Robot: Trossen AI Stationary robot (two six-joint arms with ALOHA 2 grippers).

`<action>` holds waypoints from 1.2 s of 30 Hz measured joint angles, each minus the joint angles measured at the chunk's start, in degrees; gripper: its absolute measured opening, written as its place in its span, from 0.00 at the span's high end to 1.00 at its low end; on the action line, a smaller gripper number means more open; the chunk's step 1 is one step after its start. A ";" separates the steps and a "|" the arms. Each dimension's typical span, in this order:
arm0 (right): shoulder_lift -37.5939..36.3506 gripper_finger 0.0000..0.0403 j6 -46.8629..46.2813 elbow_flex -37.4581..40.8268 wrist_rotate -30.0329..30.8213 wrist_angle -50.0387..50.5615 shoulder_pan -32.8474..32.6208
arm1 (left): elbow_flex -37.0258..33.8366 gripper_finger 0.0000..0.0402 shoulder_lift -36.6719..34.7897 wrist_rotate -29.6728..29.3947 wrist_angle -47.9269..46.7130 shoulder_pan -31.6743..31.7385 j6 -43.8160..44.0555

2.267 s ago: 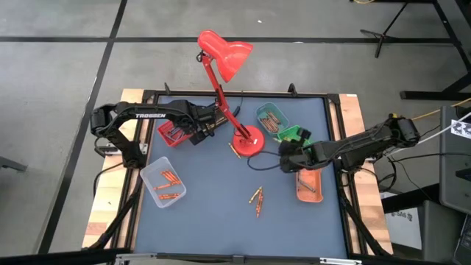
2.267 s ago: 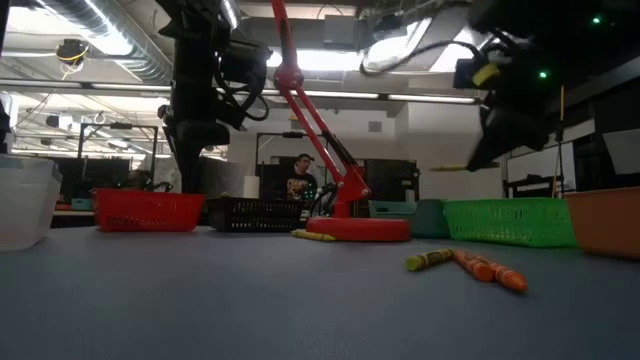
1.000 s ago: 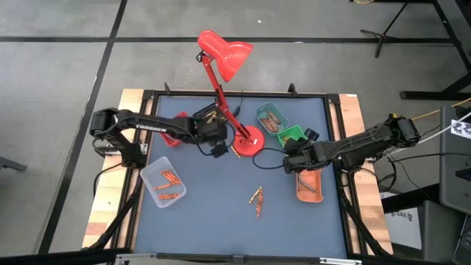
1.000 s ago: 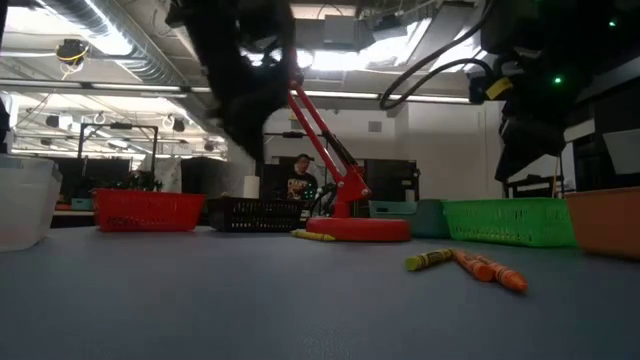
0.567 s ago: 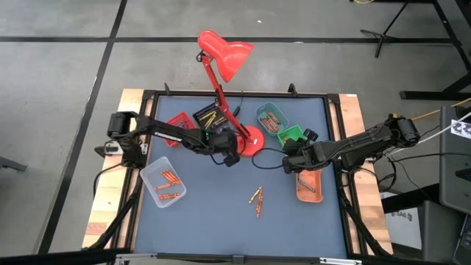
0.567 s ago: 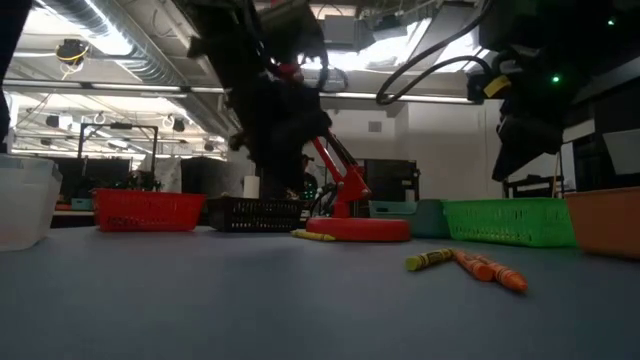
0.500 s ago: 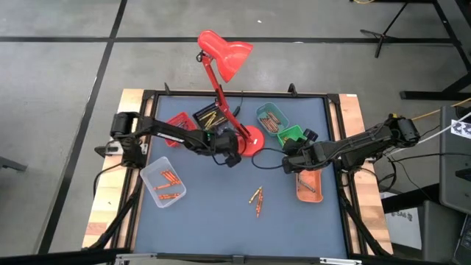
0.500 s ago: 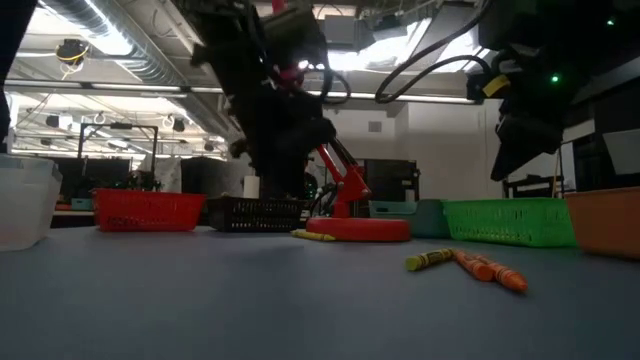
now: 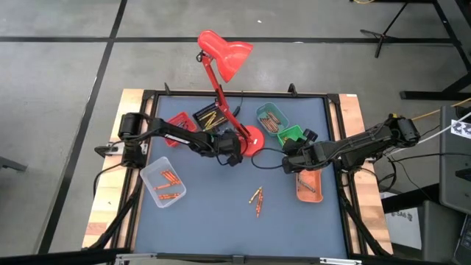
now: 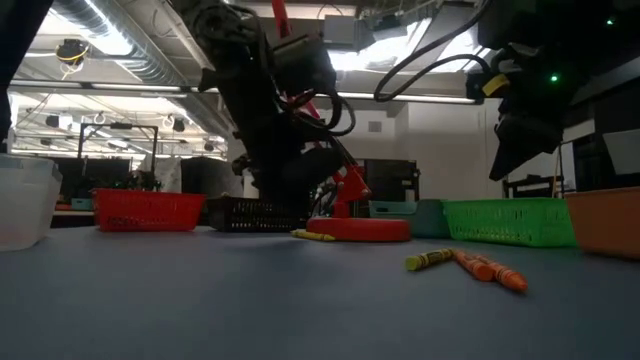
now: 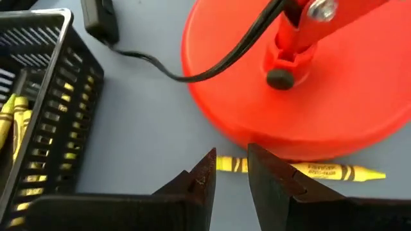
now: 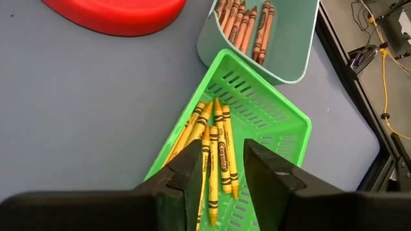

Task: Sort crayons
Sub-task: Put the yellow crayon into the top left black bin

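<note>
Most crayons already binned: yellow ones in the green tray [image 12: 270, 138] and black basket [image 11: 38, 115], orange-brown ones in the teal tray [image 12: 282, 45] and clear tub [image 9: 163, 184], grey ones in the orange tray [image 9: 307, 185]. Still loose on the table [image 9: 206, 213]: one yellow crayon [image 11: 308, 171] touching the red lamp base [image 11: 302, 83], plus a small cluster of loose crayons [image 9: 257, 200] in open table, well apart from any tray. Left gripper [image 11: 230, 168] low over the yellow crayon, fingers slightly spread astride it, nothing pinched; right gripper [image 12: 218, 163] above the green tray, fingers parted, empty — sorting judged mostly done.

Yellow crayons [image 12: 215, 154] lie in the green tray [image 12: 270, 122] beside a pale tray [image 12: 292, 45].
</note>
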State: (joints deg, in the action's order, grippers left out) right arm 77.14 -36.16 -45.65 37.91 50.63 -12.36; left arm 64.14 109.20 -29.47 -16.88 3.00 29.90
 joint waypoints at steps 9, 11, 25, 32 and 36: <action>0.01 0.73 0.00 -0.02 0.00 0.02 0.00 | 0.09 0.82 3.12 -0.42 0.44 0.10 0.06; 0.01 0.73 0.00 -0.02 0.00 0.04 0.00 | 0.09 0.82 3.16 -0.46 0.25 0.05 -0.01; 0.01 0.73 0.00 -0.02 0.00 0.04 0.00 | -0.04 0.82 0.13 8.58 -4.72 -2.78 1.32; 0.01 0.73 0.02 -0.02 0.00 -0.17 0.00 | -0.04 0.82 -2.78 12.62 -4.26 -5.43 -1.35; 0.01 0.73 0.01 -0.02 0.01 -0.75 0.00 | -0.04 0.82 -3.12 14.88 -2.15 -6.01 0.47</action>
State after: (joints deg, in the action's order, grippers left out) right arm 77.14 -36.16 -45.67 37.92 49.89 -12.36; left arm 64.10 106.07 -14.59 -19.03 -3.01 30.38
